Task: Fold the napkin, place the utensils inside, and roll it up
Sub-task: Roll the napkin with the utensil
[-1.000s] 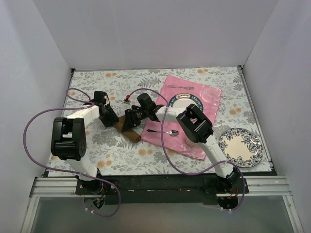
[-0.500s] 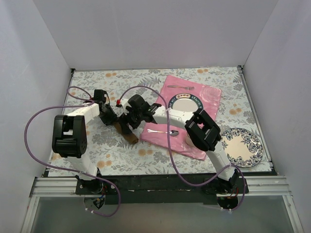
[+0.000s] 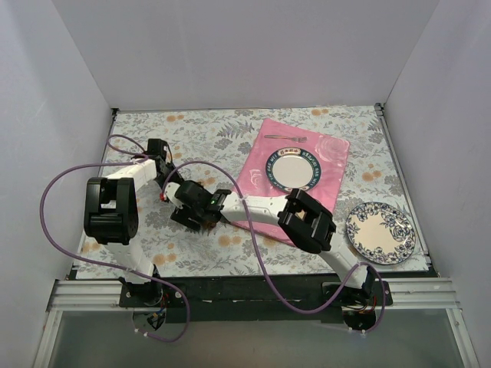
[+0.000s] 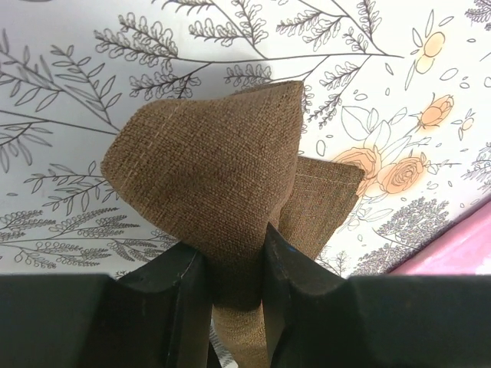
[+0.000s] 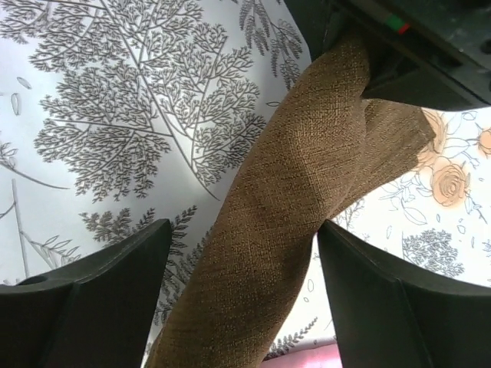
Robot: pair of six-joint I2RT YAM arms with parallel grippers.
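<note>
Presently: napkin (image 4: pixel 207 169), brown, centre frame, bunched, pinched by left gripper (image 4: pixel 234 264); right gripper (image 5: pixel 242 238) spread wide astride it. Advice: grip the free end low, pull the fold flat.

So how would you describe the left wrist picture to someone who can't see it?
Two black fingers pinch a fold of the dark brown napkin, which bulges up over a floral tablecloth. A corner of pink cloth shows at lower right.
</note>
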